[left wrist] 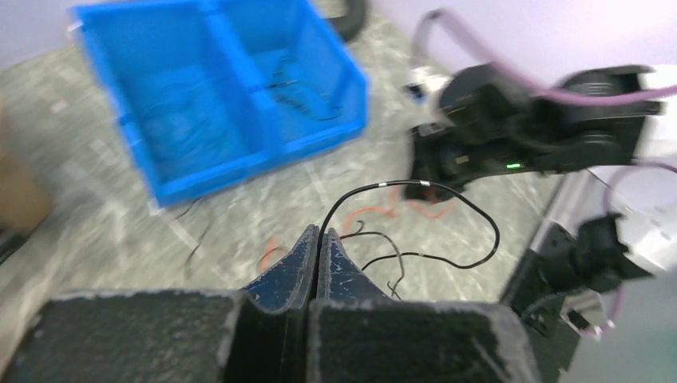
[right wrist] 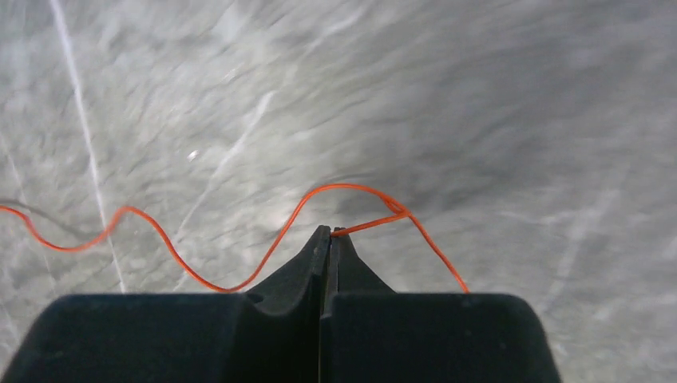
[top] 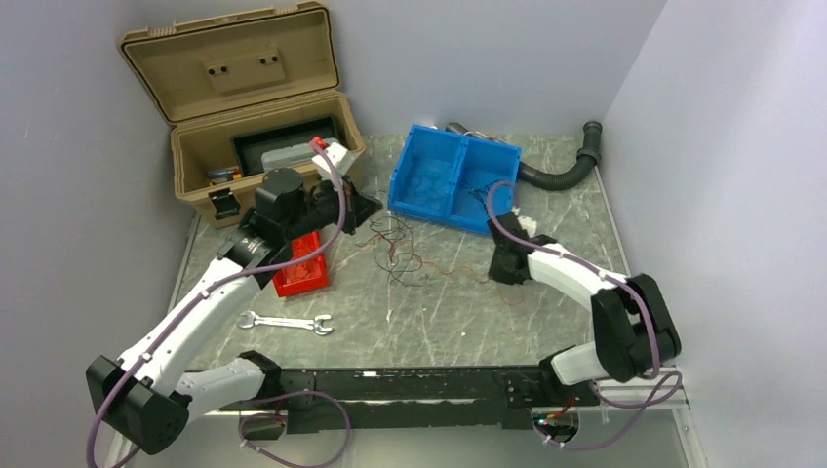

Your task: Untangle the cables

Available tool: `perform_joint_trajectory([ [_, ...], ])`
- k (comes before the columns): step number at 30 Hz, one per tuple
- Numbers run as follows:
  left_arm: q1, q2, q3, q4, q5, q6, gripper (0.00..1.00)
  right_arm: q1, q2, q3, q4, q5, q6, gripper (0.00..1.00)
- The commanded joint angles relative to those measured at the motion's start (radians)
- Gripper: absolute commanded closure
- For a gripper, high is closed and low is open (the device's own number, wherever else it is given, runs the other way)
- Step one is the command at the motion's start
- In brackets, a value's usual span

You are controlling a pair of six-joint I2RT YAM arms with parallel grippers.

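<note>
**Two-arm hold on the tangle.** The cables (top: 395,249) are seen from above as a loose tangle on the table (top: 439,322), just toward 12 o'clock of its centre. The left gripper (top: 369,208) is at their 10 o'clock and the right gripper (top: 505,275) at their 3 o'clock. Whether either claw is loaded cannot be read from that view; this is supplied by the wrist views. There the left claw is shown fully closed on a black wire (left wrist: 447,195) that loops away toward 2 o'clock. The right claw is shown fully closed on an orange wire (right wrist: 160,231), pinched beside a small kink at 1 o'clock of the fingertips. Conversely, the tangle between the two holds is shown whole only from above. If the arms are drawn apart while strands are crossed, the knot is likely to be tightened rather than freed. Wires this thin may also be pulled out of the pads, or dragged against the blue bin (top: 419,207) at 12 o'clock.
</note>
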Motion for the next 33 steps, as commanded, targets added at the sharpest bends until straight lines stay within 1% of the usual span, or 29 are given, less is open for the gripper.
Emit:
perform_joint_trajectory([
  [1, 0.091, -0.077, 0.036, -0.132, -0.237, -0.076, 1.0, -0.193, -0.165, 0.046, -0.113, 0.121, 0.041, 1.0],
  [2, 0.12, -0.091, 0.031, -0.161, -0.271, -0.098, 1.0, -0.244, -0.212, 0.046, -0.128, 0.136, 0.052, 1.0],
  [5, 0.209, -0.124, 0.025, -0.251, -0.373, -0.143, 1.0, -0.409, -0.347, 0.055, -0.182, 0.243, 0.132, 1.0],
  [6, 0.227, -0.131, 0.022, -0.277, -0.405, -0.164, 1.0, -0.49, -0.385, 0.062, -0.198, 0.272, 0.165, 1.0],
  [8, 0.282, -0.138, 0.011, -0.308, -0.414, -0.2, 1.0, -0.611, -0.447, 0.079, -0.236, 0.303, 0.222, 1.0],
  [9, 0.302, -0.141, 0.0, -0.304, -0.413, -0.21, 1.0, -0.646, -0.472, 0.089, -0.263, 0.328, 0.264, 1.0],
  [10, 0.311, -0.143, -0.007, -0.306, -0.413, -0.222, 1.0, -0.657, -0.492, 0.097, -0.305, 0.379, 0.329, 1.0],
  [12, 0.32, -0.14, -0.011, -0.311, -0.414, -0.232, 1.0, -0.67, -0.539, 0.081, -0.342, 0.422, 0.418, 1.0],
  [16, 0.335, -0.126, -0.005, -0.336, -0.461, -0.256, 1.0, -0.681, -0.655, 0.013, -0.302, 0.43, 0.441, 1.0],
  [18, 0.342, -0.125, -0.014, -0.317, -0.437, -0.266, 1.0, -0.682, -0.669, -0.005, -0.243, 0.38, 0.368, 1.0],
  [19, 0.344, -0.126, -0.027, -0.283, -0.387, -0.258, 1.0, -0.682, -0.67, -0.011, -0.191, 0.299, 0.273, 1.0],
  [20, 0.344, -0.129, -0.048, -0.229, -0.313, -0.245, 1.0, -0.677, -0.67, -0.022, -0.105, 0.181, 0.143, 1.0],
  [21, 0.344, -0.131, -0.067, -0.172, -0.228, -0.244, 1.0, -0.671, -0.673, -0.032, -0.055, 0.058, 0.065, 1.0],
  [22, 0.344, -0.131, -0.088, -0.108, -0.144, -0.243, 1.0, -0.655, -0.681, -0.048, -0.014, -0.051, 0.002, 0.87],
  [23, 0.344, -0.126, -0.102, -0.052, -0.068, -0.243, 1.0, -0.625, -0.692, -0.067, 0.032, -0.135, -0.044, 0.48],
  [24, 0.343, -0.121, -0.11, -0.007, -0.006, -0.245, 1.0, -0.582, -0.705, -0.081, 0.051, -0.169, -0.068, 0.05],
  [25, 0.343, -0.114, -0.111, 0.021, 0.034, -0.249, 1.0, -0.525, -0.717, -0.089, 0.063, -0.177, -0.088, 0.01],
  [27, 0.343, -0.099, -0.102, 0.036, 0.086, -0.237, 1.0, -0.386, -0.719, -0.085, 0.089, -0.193, -0.126, 0.0],
  [30, 0.343, -0.086, -0.075, 0.029, 0.137, -0.2, 1.0, -0.196, -0.666, -0.06, 0.184, -0.281, -0.222, 0.0],
  [31, 0.343, -0.085, -0.067, 0.025, 0.149, -0.187, 1.0, -0.128, -0.642, -0.059, 0.242, -0.348, -0.266, 0.0],
  [33, 0.343, -0.086, -0.052, 0.015, 0.164, -0.166, 1.0, -0.048, -0.567, -0.046, 0.332, -0.475, -0.338, 0.0],
])
